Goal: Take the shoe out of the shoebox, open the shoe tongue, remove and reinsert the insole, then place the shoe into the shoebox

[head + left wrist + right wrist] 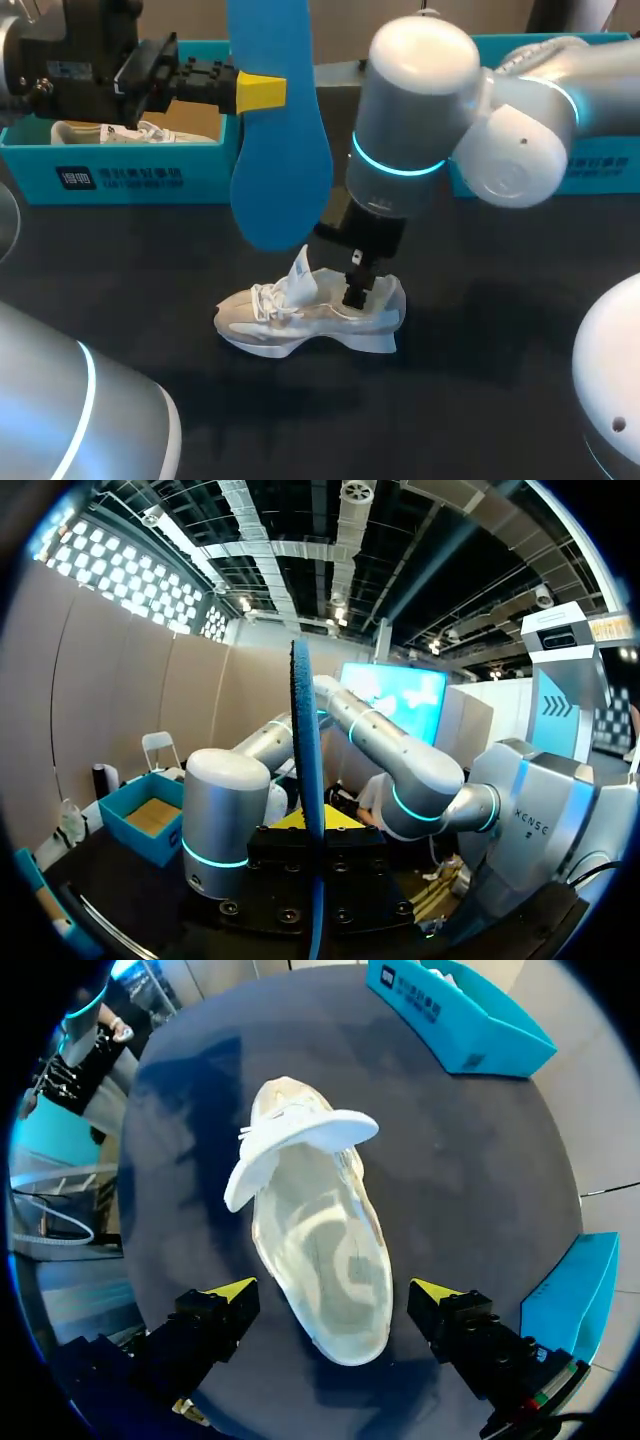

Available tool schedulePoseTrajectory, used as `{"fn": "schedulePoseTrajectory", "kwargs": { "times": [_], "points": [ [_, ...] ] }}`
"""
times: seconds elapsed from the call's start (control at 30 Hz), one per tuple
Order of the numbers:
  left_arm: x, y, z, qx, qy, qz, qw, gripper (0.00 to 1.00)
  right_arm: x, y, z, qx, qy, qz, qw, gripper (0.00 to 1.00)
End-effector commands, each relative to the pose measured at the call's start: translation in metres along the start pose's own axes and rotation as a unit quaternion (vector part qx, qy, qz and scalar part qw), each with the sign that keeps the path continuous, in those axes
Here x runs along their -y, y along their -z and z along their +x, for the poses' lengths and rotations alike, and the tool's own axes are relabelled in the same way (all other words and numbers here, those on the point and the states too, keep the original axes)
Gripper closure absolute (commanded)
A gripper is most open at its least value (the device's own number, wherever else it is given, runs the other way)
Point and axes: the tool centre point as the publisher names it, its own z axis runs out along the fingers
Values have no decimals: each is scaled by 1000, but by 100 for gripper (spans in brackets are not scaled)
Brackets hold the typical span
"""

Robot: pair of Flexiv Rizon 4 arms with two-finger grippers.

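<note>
Shoe (310,315) sits on its sole at the middle of the dark table (500,400) in the head view, toe toward the frame's left, tongue (300,272) pulled up. The right arm (420,110) comes in from the upper right and drops its gripper (358,290) onto the heel end. It hides the heel opening from here, so I cannot tell the spread of its fingers in this view. Above the shoe hangs the blue insole (280,130), upright and well clear of the table, pinched near its middle by the left gripper (262,92), which reaches in from the upper left. Behind it, in the upper left, stands a teal box (120,175) with a spare shoe (100,132) inside. A second box (600,160) is in the upper right, partly blocked by the right arm.

In the left wrist view the insole (307,760) shows edge-on, rising straight out from between the fingers of the left gripper (307,825), which are pressed onto it from both sides. Beyond it is the right arm (225,830), with the second box (150,825) beside it.

In the right wrist view the shoe (325,1250) lies lengthwise between the spread fingers (232,1292) of the right gripper (332,1295), a gap of table on each side of the heel. The tongue (300,1145) is folded up and the inside is bare. The box (460,1020) stands ahead, past the toe; the second box (570,1300) is just beside one finger.
</note>
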Motion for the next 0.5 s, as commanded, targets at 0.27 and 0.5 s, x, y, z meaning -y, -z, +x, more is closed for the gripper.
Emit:
{"fn": "schedulePoseTrajectory", "kwargs": {
  "times": [0.27,0.5],
  "points": [
    [1,-1,-2,-1,0,-1,1000,100,-28,-26,-16,-9,36,5,999,0],
    [1,-1,-2,-1,0,-1,1000,100,-31,-50,-20,-17,39,6,999,0]
  ]
}}
